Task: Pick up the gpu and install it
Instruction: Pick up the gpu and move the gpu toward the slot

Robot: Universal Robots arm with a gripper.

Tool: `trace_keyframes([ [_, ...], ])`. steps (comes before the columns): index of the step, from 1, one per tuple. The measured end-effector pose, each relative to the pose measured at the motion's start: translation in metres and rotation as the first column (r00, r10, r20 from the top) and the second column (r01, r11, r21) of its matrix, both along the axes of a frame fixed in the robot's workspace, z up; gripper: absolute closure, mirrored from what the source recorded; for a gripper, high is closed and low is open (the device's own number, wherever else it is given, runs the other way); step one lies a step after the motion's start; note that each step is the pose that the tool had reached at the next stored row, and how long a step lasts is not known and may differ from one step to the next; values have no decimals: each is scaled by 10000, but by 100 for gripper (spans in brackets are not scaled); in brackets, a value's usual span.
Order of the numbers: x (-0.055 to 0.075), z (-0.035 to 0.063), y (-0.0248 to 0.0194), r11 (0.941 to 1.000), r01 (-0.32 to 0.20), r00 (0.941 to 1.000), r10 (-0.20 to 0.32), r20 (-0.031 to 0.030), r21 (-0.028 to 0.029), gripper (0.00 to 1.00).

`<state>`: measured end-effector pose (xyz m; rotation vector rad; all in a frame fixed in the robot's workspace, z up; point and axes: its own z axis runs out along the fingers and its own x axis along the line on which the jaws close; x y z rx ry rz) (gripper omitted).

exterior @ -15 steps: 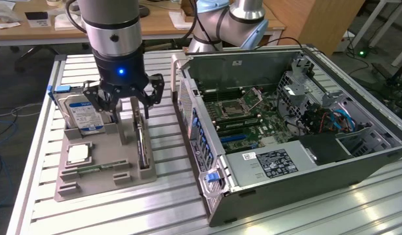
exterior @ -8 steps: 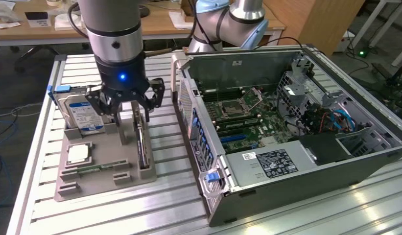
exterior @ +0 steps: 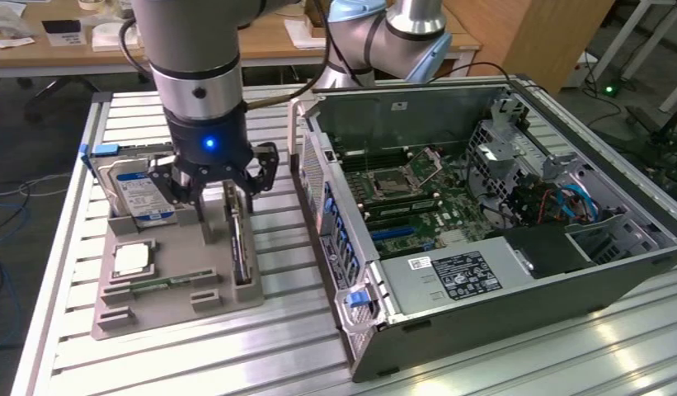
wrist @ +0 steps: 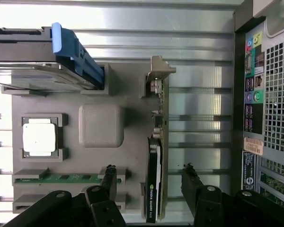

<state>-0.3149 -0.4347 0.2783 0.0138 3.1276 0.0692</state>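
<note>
I see the slatted surface (exterior: pixel 602 355) carrying the open computer case (exterior: pixel 481 247) and, beside it, the gray tray (exterior: pixel 167 318). The gpu (wrist: pixel 154 161) stands on edge in the tray's slot nearest the case, long axis along that tray edge. My end effector (wrist: pixel 149 169) hangs over the tray, fingers (wrist: pixel 190 182) apart, one either side of the gpu's thin body, so it lies straight below between them

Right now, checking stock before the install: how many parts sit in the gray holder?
4: hard drive upright at one end, processor mid-tray, memory stick beside it, gpu on edge nearest the computer case.
</note>
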Motion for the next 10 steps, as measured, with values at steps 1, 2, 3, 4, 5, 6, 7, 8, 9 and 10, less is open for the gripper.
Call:
trace_keyframes([
  [1,7,-14,-3,10000,0,10000,0,-1,0,34],
  [2,12,-28,-6,10000,1,10000,-1,0,0,34],
  [3,16,-44,-9,10000,1,10000,-1,1,0,34],
  [4,19,-58,-12,10000,1,10000,-1,1,0,34],
  [5,23,-72,-14,10000,0,10000,0,0,0,34],
  [6,24,-88,-16,10000,2,10000,-2,0,0,34],
  [7,27,-103,-19,10000,2,10000,-2,0,0,34],
  [8,29,-119,-23,10000,2,10000,-2,0,0,34],
  [9,31,-138,-27,10000,1,10000,-1,0,-1,34],
  [10,33,-160,-31,10000,1,10000,-1,0,0,34],
])
